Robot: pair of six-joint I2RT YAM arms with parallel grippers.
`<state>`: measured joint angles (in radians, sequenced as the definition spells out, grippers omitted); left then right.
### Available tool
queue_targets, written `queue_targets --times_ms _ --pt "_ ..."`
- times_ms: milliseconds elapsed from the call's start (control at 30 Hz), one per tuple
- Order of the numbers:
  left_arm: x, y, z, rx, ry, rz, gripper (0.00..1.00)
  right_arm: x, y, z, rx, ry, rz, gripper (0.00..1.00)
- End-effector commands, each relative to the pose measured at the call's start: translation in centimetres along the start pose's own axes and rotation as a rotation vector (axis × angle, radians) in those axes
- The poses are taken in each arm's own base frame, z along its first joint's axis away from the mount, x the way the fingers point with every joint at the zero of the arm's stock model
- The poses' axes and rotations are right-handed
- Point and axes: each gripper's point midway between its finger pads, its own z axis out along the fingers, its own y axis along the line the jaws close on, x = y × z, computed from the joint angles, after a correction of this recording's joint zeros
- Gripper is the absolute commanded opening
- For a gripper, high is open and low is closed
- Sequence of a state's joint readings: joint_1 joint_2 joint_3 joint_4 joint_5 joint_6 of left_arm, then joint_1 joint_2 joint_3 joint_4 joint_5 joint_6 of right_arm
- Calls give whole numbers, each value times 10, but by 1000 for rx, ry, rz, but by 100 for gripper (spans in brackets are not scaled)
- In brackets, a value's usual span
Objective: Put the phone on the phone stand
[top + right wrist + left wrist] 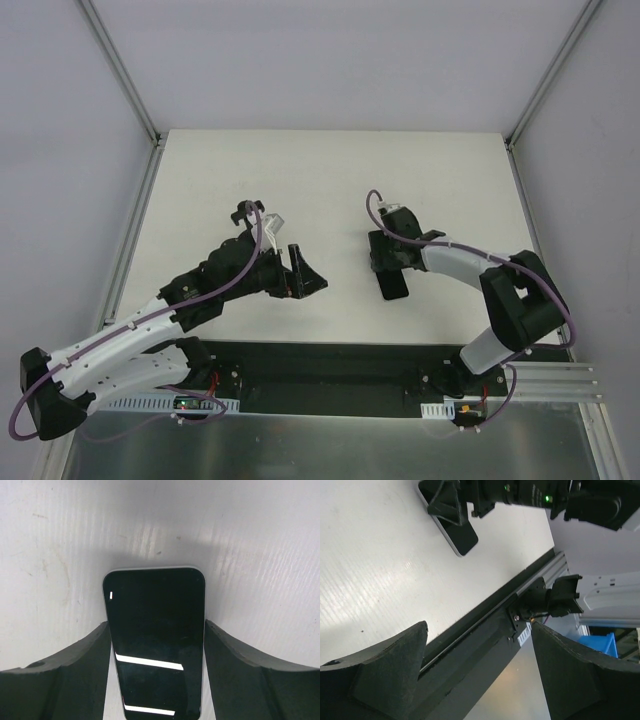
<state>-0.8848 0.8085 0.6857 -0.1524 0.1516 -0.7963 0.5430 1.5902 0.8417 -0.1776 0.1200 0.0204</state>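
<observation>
Looking down the right wrist view, I have the phone (155, 640) lying flat and glossy face up on the white counter (60, 540). Its far rounded end is in full sight and its near end is cut off by the bottom edge. The right pincer (156, 630) straddles it, with one dark finger (65, 680) along each long side. A thin strip of counter shows between phone and finger on both sides, but I read the jaws as closed on the phone. The tips sit against the phone's edges. From above, the wrist hides the far part of the phone, and only the near end pokes out toward the arm bases.

The left pincer (479, 630) stands wide apart with nothing between its fingers. Through the gap I see the counter's near edge and the black rail (485, 625) beyond it. Its camera also catches the phone at the top of the view, partly under the right pincer.

The phone stand I cannot pick out with confidence. In the top view a thin dark bar (296, 257) and a dark wedge (312, 284) sit at the left pincer's tip, black on black, and I cannot tell whether they are only its fingers
</observation>
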Motion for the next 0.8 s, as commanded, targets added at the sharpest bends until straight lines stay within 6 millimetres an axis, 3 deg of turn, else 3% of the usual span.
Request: queue_targets --times_ms 0,167,433,467,767 --pt "-26 -6 1 -9 -123 -6 84 -6 13 -15 -91 -76 -11 1" --pt "-22 -1 21 -30 -84 -18 85 -12 21 -23 -159 -158 -38 1" --pt "-28 -2 58 -31 -53 -68 76 -20 38 -33 -275 -244 -46 1" --pt "-29 5 65 -42 -45 -98 76 -26 43 -39 -301 -279 -47 1" --pt "-40 6 116 30 45 -142 73 -36 58 -69 -437 -443 -85 1"
